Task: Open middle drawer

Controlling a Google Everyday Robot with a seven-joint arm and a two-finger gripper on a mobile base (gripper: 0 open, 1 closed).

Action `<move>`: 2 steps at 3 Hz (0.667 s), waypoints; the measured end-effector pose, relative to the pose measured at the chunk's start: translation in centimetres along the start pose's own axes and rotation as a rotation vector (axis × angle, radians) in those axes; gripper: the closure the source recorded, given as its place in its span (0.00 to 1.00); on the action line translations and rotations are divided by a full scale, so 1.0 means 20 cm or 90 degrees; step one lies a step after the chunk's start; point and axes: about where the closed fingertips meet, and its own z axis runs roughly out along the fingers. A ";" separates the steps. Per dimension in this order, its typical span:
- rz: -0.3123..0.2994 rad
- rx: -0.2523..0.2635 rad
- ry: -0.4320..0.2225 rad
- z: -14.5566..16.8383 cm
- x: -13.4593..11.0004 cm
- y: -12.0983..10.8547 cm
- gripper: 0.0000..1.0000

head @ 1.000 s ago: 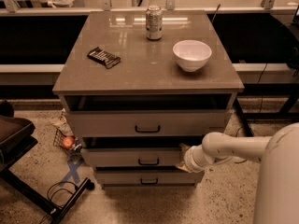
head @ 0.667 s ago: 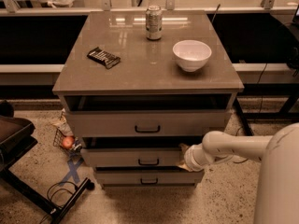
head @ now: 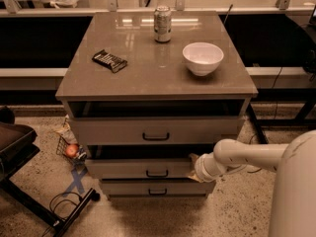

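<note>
Cream gripper (head: 194,164) at right end of the grey-beige middle drawer (head: 126,168); bowl (head: 203,58) white

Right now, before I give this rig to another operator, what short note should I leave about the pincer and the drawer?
Pincer: at the right end of the middle drawer front, close against it. The arm comes in from the right.
Middle drawer: second of three. A dark gap shows above its front, so it looks pulled out a little, but I cannot be sure.
Handle: at the centre of the front, away from the pincer.
Done: at most a small opening.
Left: pull the drawer out until it is clearly open.
The can and bowl stand on the cabinet top.
</note>
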 end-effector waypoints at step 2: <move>0.000 0.000 0.000 -0.06 -0.03 -0.01 1.00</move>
